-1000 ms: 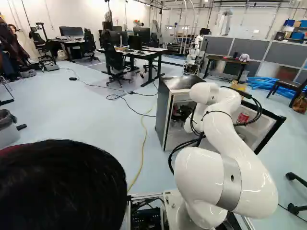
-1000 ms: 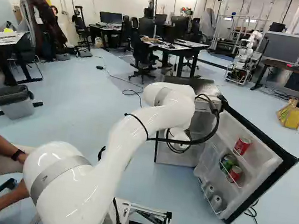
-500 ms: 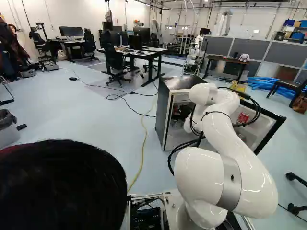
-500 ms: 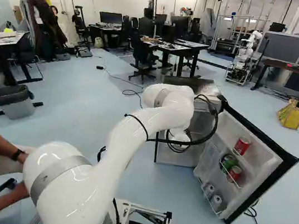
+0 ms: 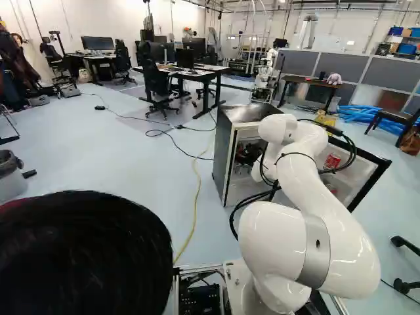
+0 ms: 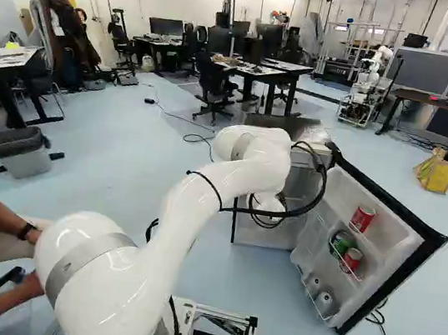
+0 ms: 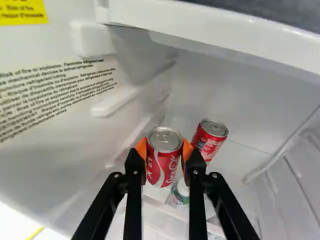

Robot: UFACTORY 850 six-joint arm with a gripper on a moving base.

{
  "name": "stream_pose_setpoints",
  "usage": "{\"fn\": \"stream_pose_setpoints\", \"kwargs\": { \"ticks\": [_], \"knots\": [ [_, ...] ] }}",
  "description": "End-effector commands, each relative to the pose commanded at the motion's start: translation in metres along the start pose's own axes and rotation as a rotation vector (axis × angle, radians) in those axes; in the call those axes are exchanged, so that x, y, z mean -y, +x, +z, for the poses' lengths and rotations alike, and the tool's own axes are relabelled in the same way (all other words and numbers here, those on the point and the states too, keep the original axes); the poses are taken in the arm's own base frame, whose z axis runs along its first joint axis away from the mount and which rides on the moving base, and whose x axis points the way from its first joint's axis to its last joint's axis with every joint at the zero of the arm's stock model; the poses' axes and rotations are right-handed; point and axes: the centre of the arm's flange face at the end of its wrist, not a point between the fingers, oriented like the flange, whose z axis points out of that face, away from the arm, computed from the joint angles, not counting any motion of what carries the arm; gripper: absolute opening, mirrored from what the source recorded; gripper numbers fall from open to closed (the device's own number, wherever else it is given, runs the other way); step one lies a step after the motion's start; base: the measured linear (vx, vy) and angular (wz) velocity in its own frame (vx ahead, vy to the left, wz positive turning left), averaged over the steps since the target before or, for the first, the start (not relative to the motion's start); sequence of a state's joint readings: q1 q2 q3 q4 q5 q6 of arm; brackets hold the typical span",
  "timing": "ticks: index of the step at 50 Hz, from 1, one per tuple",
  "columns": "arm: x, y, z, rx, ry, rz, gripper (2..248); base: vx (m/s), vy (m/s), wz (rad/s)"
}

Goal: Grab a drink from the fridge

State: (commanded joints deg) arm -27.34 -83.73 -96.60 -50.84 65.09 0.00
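Nearest us, our white arm (image 6: 234, 182) bends up and over from its base joint, then dips into the fridge (image 5: 225, 157), presumably so that we can reach from above and in front. Its black cable (image 6: 307, 205) loops loosely outside, likely slack for the wrist to turn.

Beside that opening, the fridge door (image 6: 403, 236) stands wide, giving us our way in. Its racks carry an upper red can (image 6: 362, 218), a green can (image 6: 342, 242) and a lower red can (image 6: 352, 260), with guard wires that should stop them tipping out.

Inside the fridge, our gripper (image 7: 163, 149) pinches the red soda can (image 7: 162, 167), an orange pad on either side near its top. We judge that a sensible hold, as the body offers opposite sides to squeeze. Whether its base has cleared the shelf, we cannot tell.

Just past it sits a white-capped bottle (image 7: 179, 194), partly hidden, and another red can (image 7: 209, 142) leans in our view, close by. We would think the grasp is made and the lift-out comes next; a straight, gentle withdrawal should spare those neighbours a knock.

Far beyond the fridge stands another robot (image 6: 363, 91).
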Motion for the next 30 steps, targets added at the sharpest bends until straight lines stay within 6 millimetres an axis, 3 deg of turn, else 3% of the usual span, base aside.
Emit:
{"fn": "stream_pose_setpoints", "kwargs": {
  "ticks": [30],
  "knots": [
    [0.004, 0.001, -0.011, 0.016, 0.001, 0.018, 88, 0.0, 0.0, 0.0]
  ]
}}
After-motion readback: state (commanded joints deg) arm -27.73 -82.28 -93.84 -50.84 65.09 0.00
